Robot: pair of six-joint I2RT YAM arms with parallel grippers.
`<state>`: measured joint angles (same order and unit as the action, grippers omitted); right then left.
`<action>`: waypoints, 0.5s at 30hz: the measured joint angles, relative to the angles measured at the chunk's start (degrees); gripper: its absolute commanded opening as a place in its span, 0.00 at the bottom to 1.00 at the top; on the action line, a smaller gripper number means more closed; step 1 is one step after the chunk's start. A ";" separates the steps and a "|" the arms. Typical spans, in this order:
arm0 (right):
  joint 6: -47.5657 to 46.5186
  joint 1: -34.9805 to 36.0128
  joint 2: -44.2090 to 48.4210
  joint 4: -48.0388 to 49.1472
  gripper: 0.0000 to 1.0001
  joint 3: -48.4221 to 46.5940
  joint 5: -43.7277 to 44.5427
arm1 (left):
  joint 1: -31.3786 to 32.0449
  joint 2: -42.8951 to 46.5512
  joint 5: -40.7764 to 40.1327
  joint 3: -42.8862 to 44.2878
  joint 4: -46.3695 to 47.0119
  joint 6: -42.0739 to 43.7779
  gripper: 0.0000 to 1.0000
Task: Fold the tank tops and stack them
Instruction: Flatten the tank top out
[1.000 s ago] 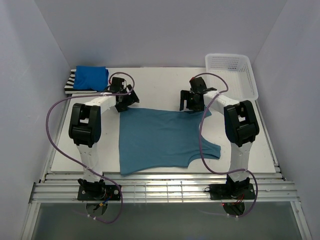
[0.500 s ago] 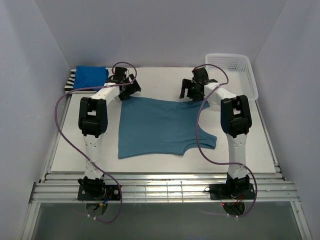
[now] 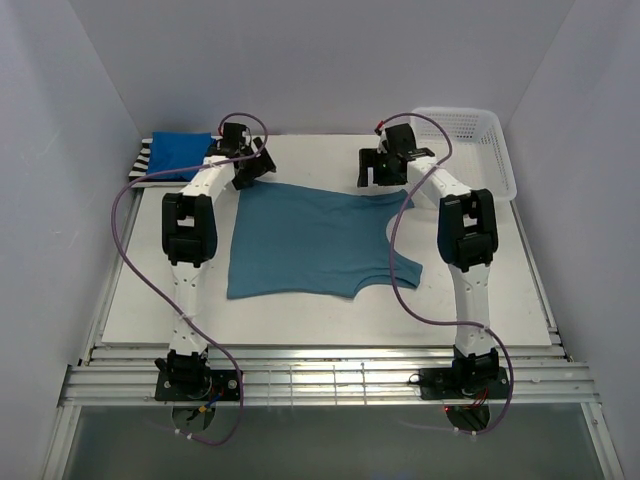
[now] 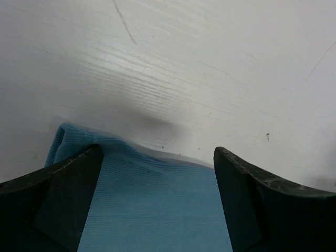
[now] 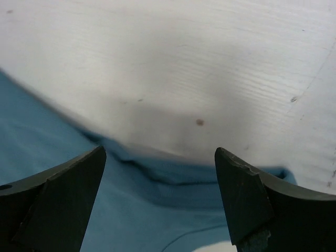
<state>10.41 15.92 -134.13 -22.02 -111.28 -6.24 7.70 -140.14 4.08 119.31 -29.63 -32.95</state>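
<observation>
1. Left gripper (image 3: 252, 170) and right gripper (image 3: 383, 170): both wide open, holding nothing, over the far edge of the teal top (image 3: 300, 240).
2. Teal top: flat, unfolded. Step looks like spreading it out; next, pinch the far corners and fold.
3. Blue top (image 3: 180, 152): folded on striped top (image 3: 140, 170), far-left of teal top.
4. Versus earlier: both grippers reached farther, teal top slid away with them.

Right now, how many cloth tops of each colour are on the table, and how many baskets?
Teal tank top: 1
Royal blue tank top: 1
Black-and-white striped tank top: 1
White basket: 1
Total: 4
</observation>
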 measured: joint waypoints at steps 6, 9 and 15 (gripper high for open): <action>-8.09 6.12 15.21 -0.37 0.90 6.29 0.33 | 0.00 11.45 -1.18 -11.43 -3.10 0.74 0.98; -11.04 10.78 26.71 2.27 0.90 12.48 0.46 | 0.00 25.38 -4.22 -23.37 -4.52 -1.20 0.98; -13.55 20.85 48.37 8.07 0.90 35.74 2.43 | 0.00 60.37 -9.90 -48.02 -9.68 -10.64 0.98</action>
<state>-3.14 36.77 -85.76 -13.96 -75.55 -3.81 7.70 -79.77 -5.82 71.29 -39.31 -43.59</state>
